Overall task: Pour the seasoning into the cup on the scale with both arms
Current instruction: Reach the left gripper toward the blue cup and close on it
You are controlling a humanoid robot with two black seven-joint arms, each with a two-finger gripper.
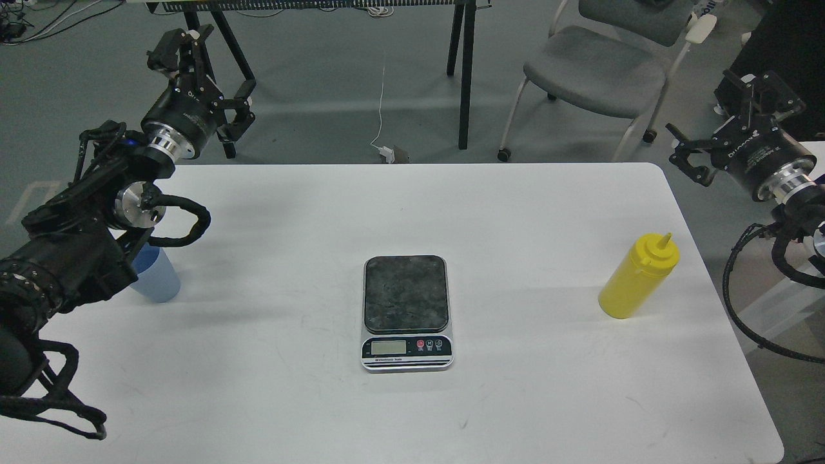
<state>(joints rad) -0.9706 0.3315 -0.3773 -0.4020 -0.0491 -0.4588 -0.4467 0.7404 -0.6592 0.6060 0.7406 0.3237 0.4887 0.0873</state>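
Observation:
The scale [406,312] lies flat at the middle of the white table [412,399], with nothing on its dark platform. A yellow seasoning bottle [638,277] stands upright near the table's right edge. The light blue cup [158,277] stands at the left, partly hidden behind my left forearm. My left gripper [206,71] is raised above the table's far left corner, fingers spread and empty. My right gripper [722,119] hangs beyond the far right corner, above and behind the bottle, also open and empty.
A grey office chair [599,71] and black table legs [465,71] stand on the floor behind the table. A white cable [381,103] runs down to a plug on the floor. Looped black cables hang from both arms.

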